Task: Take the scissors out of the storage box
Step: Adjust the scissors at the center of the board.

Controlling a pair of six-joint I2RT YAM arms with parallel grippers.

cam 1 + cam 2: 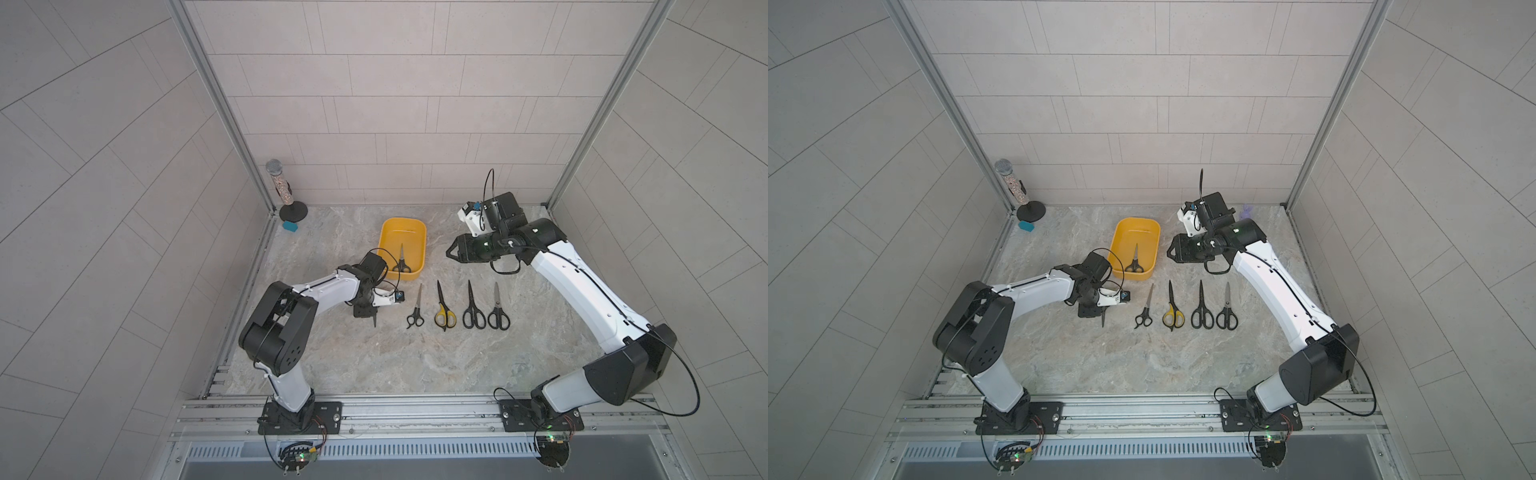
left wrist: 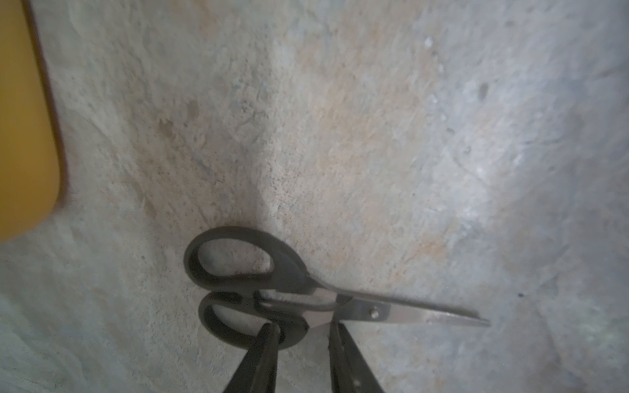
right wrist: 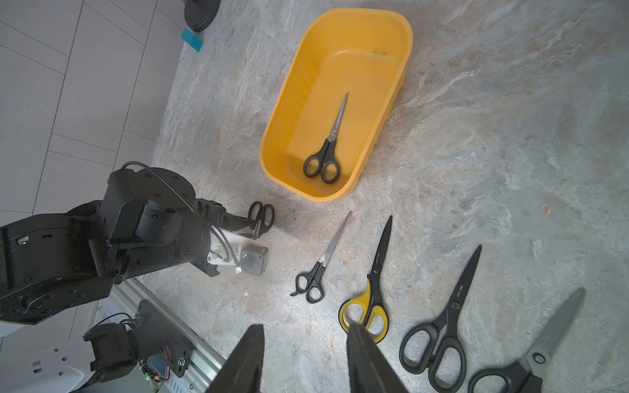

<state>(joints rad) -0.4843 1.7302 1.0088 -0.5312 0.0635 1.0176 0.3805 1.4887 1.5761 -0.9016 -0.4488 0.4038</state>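
Only faint, illegible print, dark-bladed scissors [image 3: 450, 311]

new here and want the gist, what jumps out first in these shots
A yellow box at the back holds one pair of scissors. In front of it lies a neat row of four pairs, with a yellow-handled one among them. The left tool grips a sixth pair beside the box.

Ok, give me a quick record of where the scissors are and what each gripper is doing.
storage box: boxed pair lying inside
left gripper: shut on held pair, outside the box
right gripper: open, empty
row on table: small black pair, yellow-handled pair, dark-bladed pair, large silver-bladed pair
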